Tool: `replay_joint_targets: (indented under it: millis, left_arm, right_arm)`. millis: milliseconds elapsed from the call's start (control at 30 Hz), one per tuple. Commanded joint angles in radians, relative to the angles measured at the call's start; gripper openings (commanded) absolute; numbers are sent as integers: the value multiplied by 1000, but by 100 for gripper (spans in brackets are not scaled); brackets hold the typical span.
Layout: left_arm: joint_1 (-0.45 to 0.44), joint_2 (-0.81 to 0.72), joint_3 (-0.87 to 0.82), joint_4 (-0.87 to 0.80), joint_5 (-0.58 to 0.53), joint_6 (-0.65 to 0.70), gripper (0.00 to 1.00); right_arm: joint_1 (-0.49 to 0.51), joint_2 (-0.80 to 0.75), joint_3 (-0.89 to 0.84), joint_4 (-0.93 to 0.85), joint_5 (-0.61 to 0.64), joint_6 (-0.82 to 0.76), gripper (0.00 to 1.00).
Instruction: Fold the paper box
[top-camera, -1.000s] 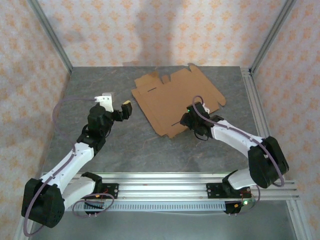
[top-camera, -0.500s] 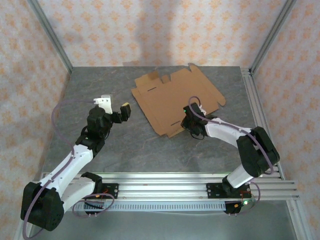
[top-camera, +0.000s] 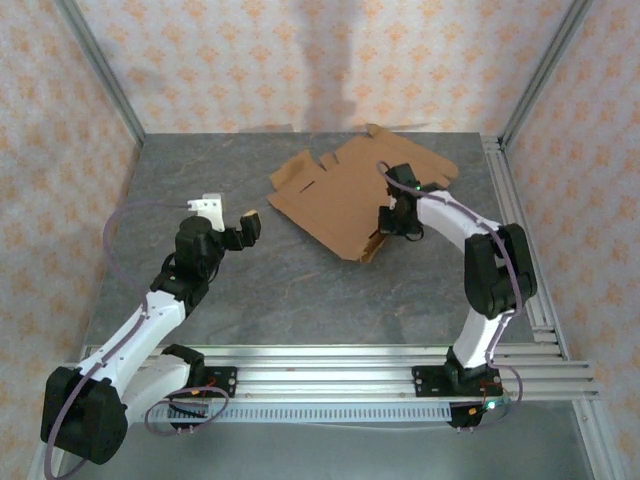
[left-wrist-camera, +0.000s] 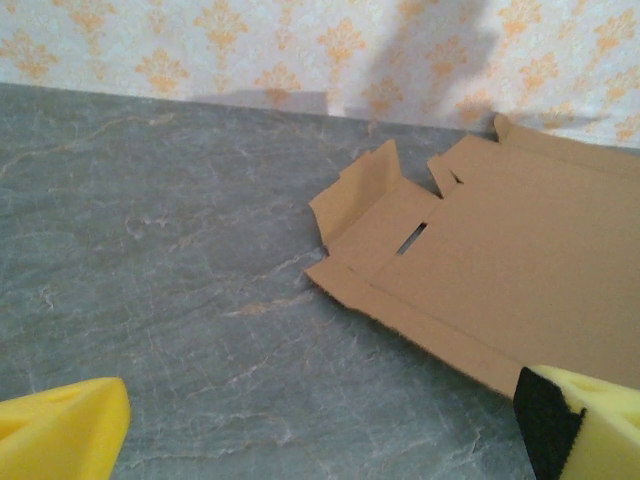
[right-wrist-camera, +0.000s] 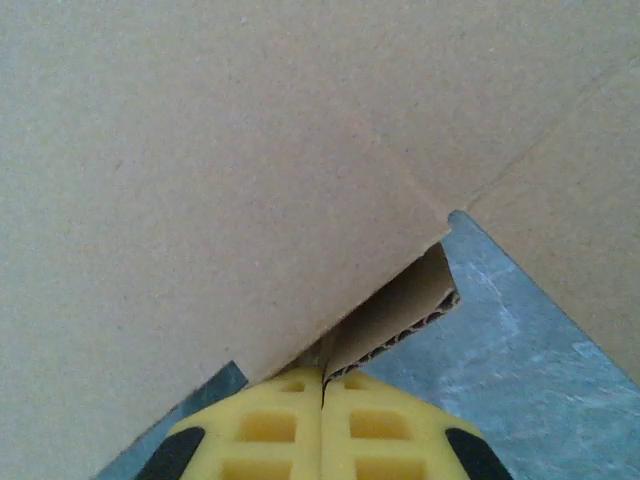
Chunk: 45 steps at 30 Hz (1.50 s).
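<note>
View from above: the paper box (top-camera: 345, 195), a flat die-cut sheet of brown cardboard with flaps and slits, lies on the grey desk (top-camera: 250, 290) in the upper middle of the frame, slightly right of centre. My right claw (top-camera: 384, 232) sits at the sheet's lower right edge, pressed together on the cardboard; the part of the sheet nearest it, at the lower tip, stands a little off the desk. My left claw (top-camera: 232, 213) hangs over bare desk at centre left, well apart from the sheet's left edge, spread wide. Right wrist view: my right claw (right-wrist-camera: 322, 385) is at bottom centre, its two yellow pads (right-wrist-camera: 390, 430) meeting along a thin seam, with the corrugated edge of a raised flap running down into that seam, so the claw is pinching the paper box (right-wrist-camera: 200, 150), which covers the upper left and the right margin; a wedge of desk (right-wrist-camera: 520, 340) shows at lower right. Left wrist view: my left claw (left-wrist-camera: 320, 435) has one yellow fingertip (left-wrist-camera: 60, 430) in the lower left corner and the other in the lower right corner, with desk (left-wrist-camera: 150, 250) between them; the paper box (left-wrist-camera: 510, 260) lies at centre right, a small flap at its left end bent upward and one slit beside it, the patterned wall (left-wrist-camera: 250, 40) behind
</note>
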<state>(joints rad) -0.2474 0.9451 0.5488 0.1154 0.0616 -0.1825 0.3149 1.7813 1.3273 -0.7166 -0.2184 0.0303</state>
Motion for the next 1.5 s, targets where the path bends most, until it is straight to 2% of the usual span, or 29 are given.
replay_joint_targets:
  millis: [0, 100, 267, 400, 533, 633, 800, 933, 1033, 1100, 1167, 1200, 1233, 1300, 1400, 1467]
  left_arm:
    - [0, -31, 36, -39, -31, 2, 100]
    - [0, -31, 43, -41, -25, -24, 100]
    - [0, -34, 65, -71, -35, -22, 100]
    - [0, -23, 74, -71, -39, -23, 100]
    - [0, -8, 68, -63, -21, -37, 100]
    - [0, 0, 71, -77, -18, -43, 100]
    - [0, 11, 98, -133, -9, -37, 100]
    - [2, 30, 110, -155, -6, -51, 100]
    - [2, 98, 141, -177, -20, -87, 100]
    - [7, 182, 190, -195, -2, -115, 100]
    - [19, 275, 260, -220, 43, -128, 100]
    - [28, 327, 299, -234, 63, -131, 100]
    - [37, 369, 332, -240, 81, -135, 100]
    - [63, 468, 399, -232, 144, -151, 100]
    - [95, 623, 533, -270, 228, -164, 100]
    - [110, 720, 630, -307, 278, -178, 94]
  right_arm:
    - [7, -72, -19, -97, -35, -98, 5]
    - [8, -159, -112, -60, -59, -53, 8]
    - [9, -240, -183, -87, -11, -59, 9]
    - [9, -244, -180, -114, -16, -138, 9]
    - [9, -191, -140, -74, -26, -286, 8]
    - [9, -91, -27, -58, 2, -373, 4]
    - [17, 143, 284, -112, -28, -527, 3]
    - [31, 336, 580, -218, 0, -652, 5]
    - [31, 446, 808, -297, 32, -682, 17]
    - [29, 465, 901, -307, 78, -627, 42]
    - [23, 437, 921, -307, 125, -521, 71]
    - [24, 404, 898, -294, 153, -450, 81]
    - [23, 357, 845, -266, 165, -396, 87]
    - [26, 205, 635, -111, 165, -258, 94]
    - [28, -45, 253, 184, 108, -1, 93]
    - [33, -175, 46, 325, 67, 153, 93]
